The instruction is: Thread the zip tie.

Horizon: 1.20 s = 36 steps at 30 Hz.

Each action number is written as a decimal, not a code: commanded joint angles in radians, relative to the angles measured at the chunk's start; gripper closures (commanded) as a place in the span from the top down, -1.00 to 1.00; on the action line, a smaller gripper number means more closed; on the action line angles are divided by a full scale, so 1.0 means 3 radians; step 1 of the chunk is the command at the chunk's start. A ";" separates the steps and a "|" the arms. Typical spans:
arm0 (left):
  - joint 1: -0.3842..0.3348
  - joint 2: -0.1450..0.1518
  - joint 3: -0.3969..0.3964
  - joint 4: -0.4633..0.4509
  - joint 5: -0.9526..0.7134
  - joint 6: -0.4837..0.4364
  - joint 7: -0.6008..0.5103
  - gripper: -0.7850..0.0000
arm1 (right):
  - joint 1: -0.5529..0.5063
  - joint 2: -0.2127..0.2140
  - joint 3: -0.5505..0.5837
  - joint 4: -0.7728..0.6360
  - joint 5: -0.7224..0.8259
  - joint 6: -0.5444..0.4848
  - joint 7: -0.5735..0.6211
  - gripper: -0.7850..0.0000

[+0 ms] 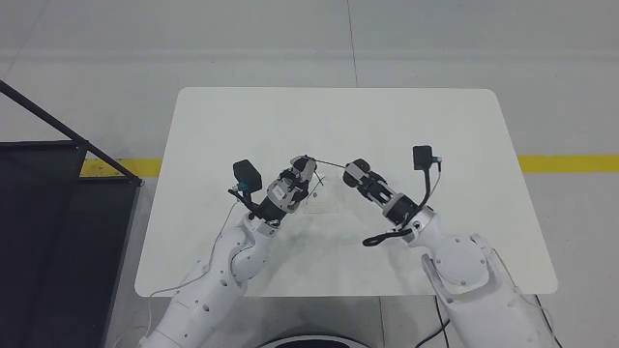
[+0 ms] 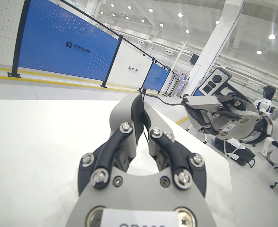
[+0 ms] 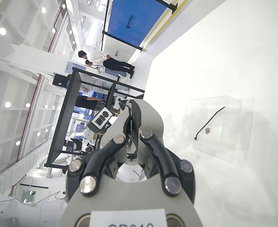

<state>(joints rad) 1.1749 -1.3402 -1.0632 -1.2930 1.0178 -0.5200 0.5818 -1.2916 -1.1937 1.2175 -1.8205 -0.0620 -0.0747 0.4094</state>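
Seen from above, my two arms meet at the middle of a white rectangular bench [image 1: 193, 155], both raised above it. My left end effector [image 2: 141, 103], centre of its wrist view, is pressed together on a thin black plastic zip tie [image 2: 163, 102]. The strap runs between the pads, and a short stub pokes out past the tips. From there it sags in a shallow curve toward the right of the frame, into the tip of my right end effector [image 2: 185, 103], which appears to pinch one end.

In the right wrist view, a clear plastic box [image 3: 233, 128] sits on the bench at centre right, with a spare black zip tie [image 3: 210, 124] lying inside.

I judge this to be the alignment step: both end effectors hold the tie, but no loop is closed yet. I cannot tell which end carries the locking head. Next, the two ends must come together, with the pointed tail lined up squarely to the head's slot.
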 commanded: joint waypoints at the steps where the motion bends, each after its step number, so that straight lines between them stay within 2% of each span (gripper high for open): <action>1: 0.0000 0.0000 0.0000 0.0000 0.0000 0.0000 0.0000 -1.00 | -0.0011 0.0000 0.0011 -0.0003 0.0022 -0.0034 0.0010 -1.00; 19: 0.0000 0.0000 0.0000 0.0000 0.0000 0.0000 0.0000 -1.00 | -0.0076 0.0008 0.0083 -0.0006 0.0168 -0.0310 0.0194 -1.00; 36: 0.0000 0.0000 0.0000 0.0000 0.0000 0.0000 0.0000 -1.00 | -0.0105 0.0005 0.0117 0.0011 0.0297 -0.0457 0.0203 -1.00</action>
<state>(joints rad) 1.1749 -1.3402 -1.0632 -1.2930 1.0178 -0.5200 0.5818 -1.3228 -1.1921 1.2521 -1.8180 0.0232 -0.2079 0.4718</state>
